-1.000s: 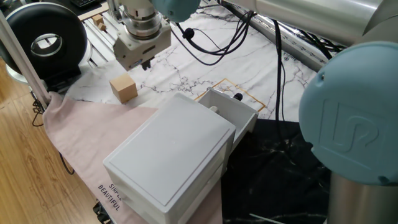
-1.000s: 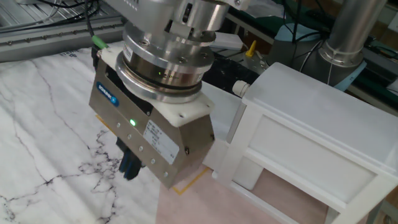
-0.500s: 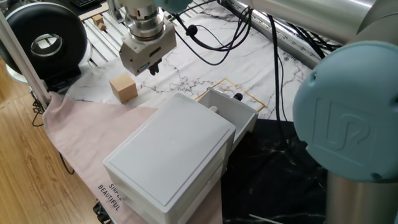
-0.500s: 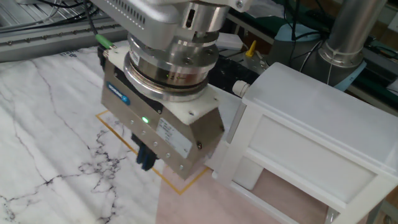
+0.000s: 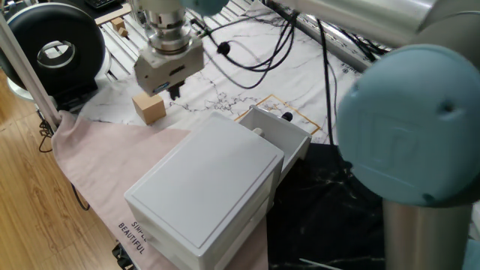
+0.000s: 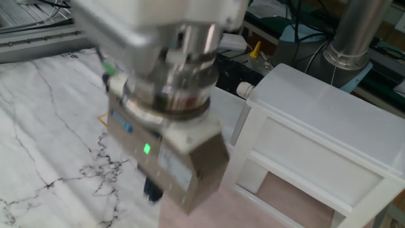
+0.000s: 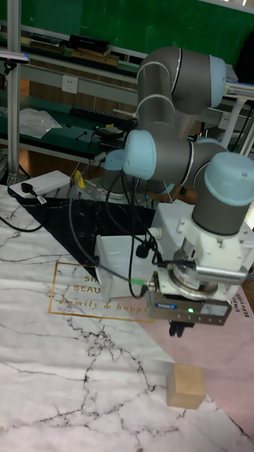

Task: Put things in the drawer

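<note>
The small light-brown wooden cube rests on the marble tabletop at the edge of the pink cloth. My gripper hangs just above and beside it without touching. Its dark fingers stand close together with nothing between them. In the other fixed view the gripper is blurred by motion and the cube is out of the frame. The drawer stands pulled out of the white cabinet, and nothing shows inside it.
A black round device sits at the far left behind a white post. Black cables trail across the marble behind the arm. The pink cloth lies under the cabinet. A black mat is to its right.
The gripper has come down and shifted slightly toward the cube, turning at the wrist. Cube, cabinet and drawer have not moved.
</note>
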You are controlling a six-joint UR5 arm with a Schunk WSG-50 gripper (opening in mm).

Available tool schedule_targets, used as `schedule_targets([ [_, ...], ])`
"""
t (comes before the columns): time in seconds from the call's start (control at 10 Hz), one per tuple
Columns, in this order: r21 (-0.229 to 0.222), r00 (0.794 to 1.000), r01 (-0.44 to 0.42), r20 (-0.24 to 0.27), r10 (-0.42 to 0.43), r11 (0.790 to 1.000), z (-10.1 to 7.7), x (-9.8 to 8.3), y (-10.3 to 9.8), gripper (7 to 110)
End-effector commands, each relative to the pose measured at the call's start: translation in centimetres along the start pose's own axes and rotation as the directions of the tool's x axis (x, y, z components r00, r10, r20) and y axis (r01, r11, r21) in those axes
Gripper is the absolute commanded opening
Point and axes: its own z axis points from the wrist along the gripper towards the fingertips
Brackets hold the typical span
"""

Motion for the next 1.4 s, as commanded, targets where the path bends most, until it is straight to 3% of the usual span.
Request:
schedule_targets([
  [0.0,-0.031,0.994,0.032,0.105,-0.029,0.999,0.9,-2.0,1.8,22],
  [0.1,-0.036,0.991,0.010,0.132,-0.006,0.999,0.9,-1.8,2.4,22],
  [0.3,0.024,0.987,0.037,0.157,-0.041,0.999,1.9,-1.7,1.1,22],
  [0.4,0.048,0.988,0.027,0.152,-0.034,0.998,2.5,-1.4,0.6,44],
  [0.6,0.082,0.987,0.020,0.156,-0.032,0.996,3.6,-1.1,-0.3,44],
  [0.7,0.075,0.988,0.040,0.146,-0.051,0.996,3.8,-0.8,-0.5,44],
  [0.8,0.029,0.987,0.042,0.156,-0.046,0.999,3.6,-1.0,0.6,66],
  [1.1,-0.026,0.985,0.030,0.173,-0.025,0.999,2.2,-1.7,2.7,66],
  [1.2,-0.076,0.981,-0.008,0.195,0.023,0.997,2.2,-2.7,4.1,88],
  [1.3,-0.080,0.976,0.001,0.215,0.017,0.997,2.3,-3.8,4.3,88],
])
